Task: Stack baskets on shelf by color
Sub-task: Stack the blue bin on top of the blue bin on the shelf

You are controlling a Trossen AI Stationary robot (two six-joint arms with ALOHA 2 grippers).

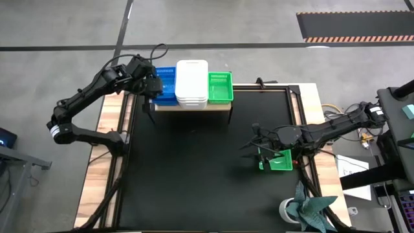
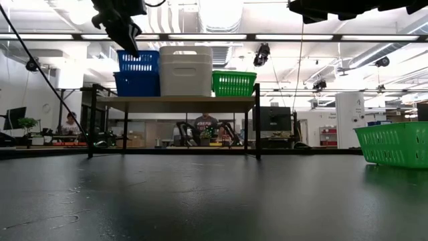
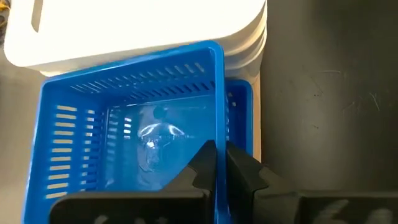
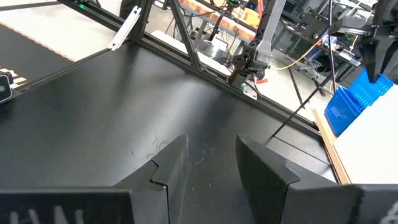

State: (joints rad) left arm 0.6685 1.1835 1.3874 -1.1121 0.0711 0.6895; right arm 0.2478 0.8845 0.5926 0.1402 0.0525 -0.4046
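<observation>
The shelf stands at the table's far side. It carries two blue baskets on the left, a white stack in the middle and a green basket on the right. My left gripper is shut on the upper blue basket, which sits in the lower one. My right gripper hovers open over the table's right half, pointing left, with nothing between its fingers. Another green basket rests on the tabletop under that arm. My left gripper pinches the upper blue basket's wall on the table's near side, close to its middle. One finger is inside the basket and one outside. The fingers slant down from the table's left. The basket sits roughly level in the lower blue one.
A white cup holding a teal cloth stands at the near right corner. Papers and cables lie beyond the table's right edge. The black tabletop lies between the shelf and the near edge.
</observation>
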